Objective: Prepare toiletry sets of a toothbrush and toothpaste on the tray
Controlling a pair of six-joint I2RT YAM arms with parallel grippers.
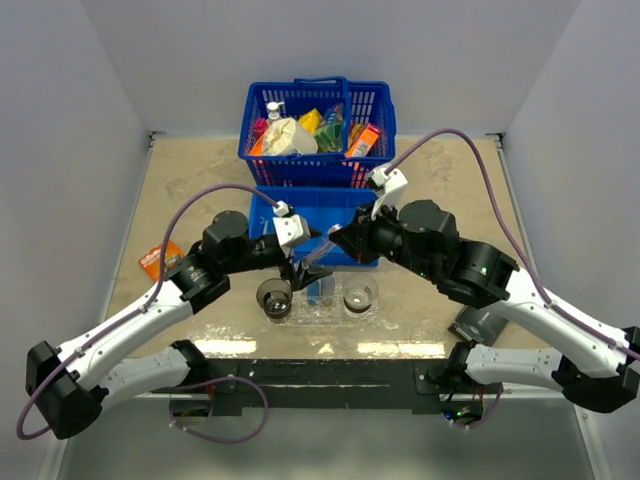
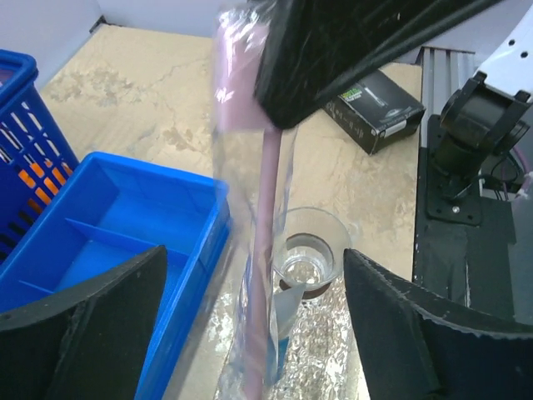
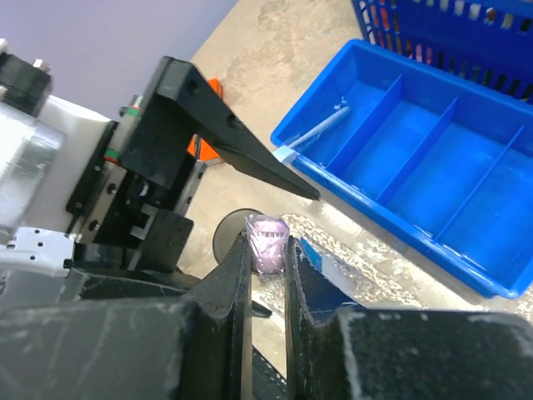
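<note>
Right gripper [image 3: 266, 254] clenched on toothbrush [image 2: 268, 217] over tray [image 2: 325, 354], table's near edge; left gripper [image 2: 254, 252] released. Toothpaste tube [image 1: 320, 291] on tray; second toothbrush [image 3: 321, 129] awaits in blue bin [image 3: 416, 167].

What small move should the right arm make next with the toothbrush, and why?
Probably lower it a little, lay it beside the toothpaste, and only then open. The right gripper is shut on the toothbrush, which hangs above the tray next to a cup. The toothpaste already lies on the tray, so the toothbrush would complete a set.
</note>
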